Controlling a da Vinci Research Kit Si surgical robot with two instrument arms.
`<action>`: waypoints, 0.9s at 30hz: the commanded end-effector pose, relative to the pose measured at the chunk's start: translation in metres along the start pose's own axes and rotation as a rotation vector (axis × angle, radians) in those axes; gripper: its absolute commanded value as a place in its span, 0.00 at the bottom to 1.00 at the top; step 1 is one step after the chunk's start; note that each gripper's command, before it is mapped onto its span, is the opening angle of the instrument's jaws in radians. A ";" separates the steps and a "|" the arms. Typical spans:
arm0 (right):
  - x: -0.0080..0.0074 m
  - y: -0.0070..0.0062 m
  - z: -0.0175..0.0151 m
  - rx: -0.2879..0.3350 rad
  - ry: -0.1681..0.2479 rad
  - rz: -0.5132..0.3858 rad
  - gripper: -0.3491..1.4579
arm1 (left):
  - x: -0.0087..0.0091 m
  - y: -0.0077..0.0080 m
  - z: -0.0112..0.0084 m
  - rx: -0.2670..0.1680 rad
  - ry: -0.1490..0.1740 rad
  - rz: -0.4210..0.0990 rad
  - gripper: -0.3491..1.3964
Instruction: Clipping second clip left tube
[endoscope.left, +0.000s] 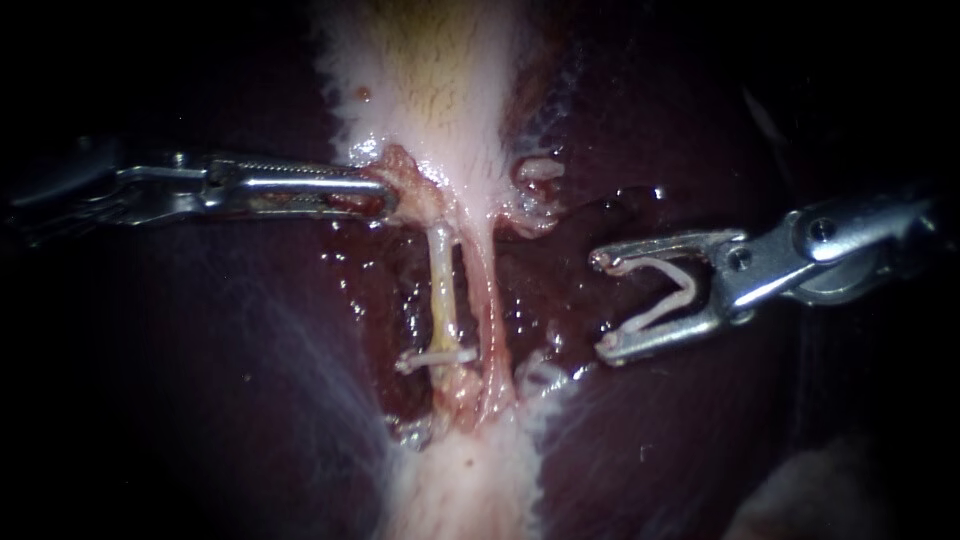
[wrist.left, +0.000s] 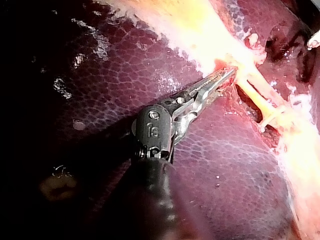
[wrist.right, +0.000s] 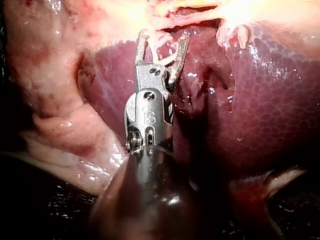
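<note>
left tube (endoscope.left: 443, 290) looks thin, soft, slick; take it mid-length, above seated clip (endoscope.left: 435, 357). left instrument (endoscope.left: 386, 197) clenched on tissue (endoscope.left: 405, 170) at its top; right instrument (endoscope.left: 600, 305) cradles open clip (endoscope.left: 670, 295) between both jaws, well apart

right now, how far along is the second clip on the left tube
Done: one clip already sits across the left tube low down. In hand: the left instrument grips tissue at the tube's upper end, and the right instrument carries a new clip, apart from the tube. Left: bring it around the tube and close it.
</note>
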 end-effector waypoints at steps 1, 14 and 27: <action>0.0000 0.0000 0.0000 0.000 0.000 0.000 0.47 | 0.0001 0.0001 -0.0002 -0.002 0.000 0.000 0.00; -0.0001 -0.0001 0.0003 -0.002 -0.001 0.000 0.47 | 0.0038 0.0037 -0.0081 -0.009 0.017 -0.024 0.00; 0.0005 -0.0006 0.0010 -0.007 -0.001 0.001 0.47 | 0.0062 0.0059 -0.0102 -0.013 0.040 -0.028 0.00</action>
